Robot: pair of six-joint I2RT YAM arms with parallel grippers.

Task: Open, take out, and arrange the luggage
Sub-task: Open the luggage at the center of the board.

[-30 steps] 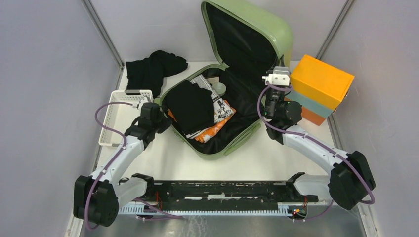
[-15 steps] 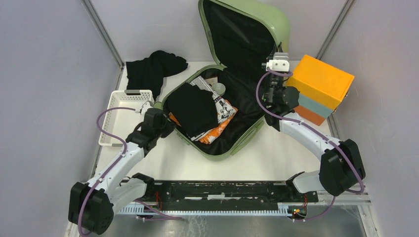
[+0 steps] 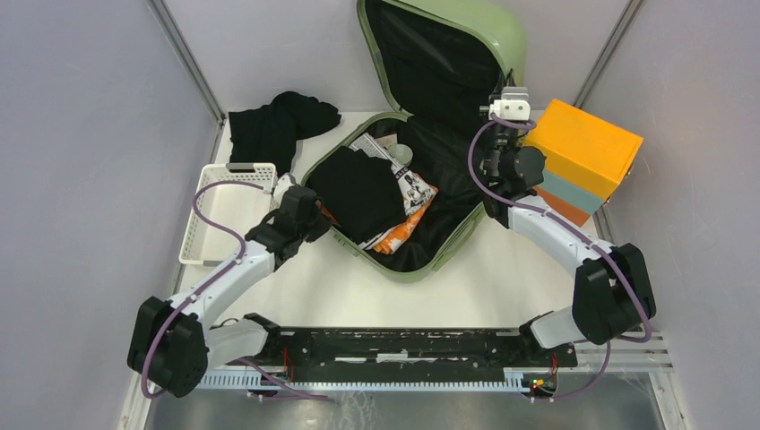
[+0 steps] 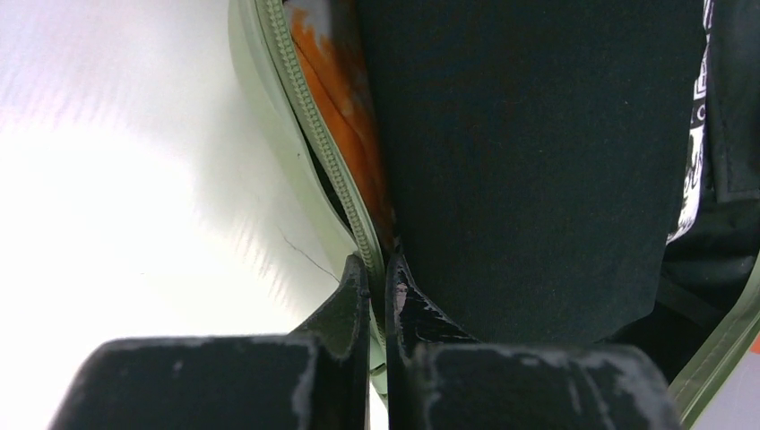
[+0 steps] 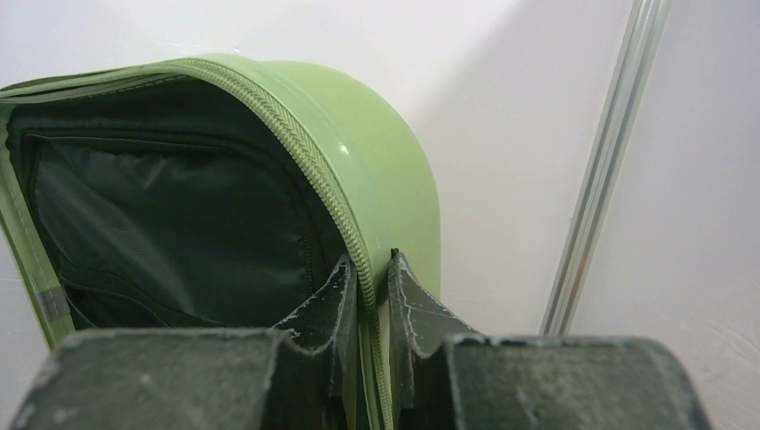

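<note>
The luggage is a sage-green suitcase lying open, its black-lined lid standing up at the back. Its base holds a folded black garment over orange and white printed clothing. My left gripper is shut on the base's left zip rim, one finger outside the shell and one inside against the black garment. My right gripper is shut on the lid's right zip edge, seen up close in the right wrist view. In the left wrist view the gripper pinches the rim.
A black garment lies on the table at the back left. A white perforated basket sits by the left wall. An orange and light-blue box stands right beside the lid. Grey walls enclose the table on both sides.
The left arm has pushed rightward with the base rim, and the base has slid right. The right arm has moved back and up with the lid, which stands more upright.
</note>
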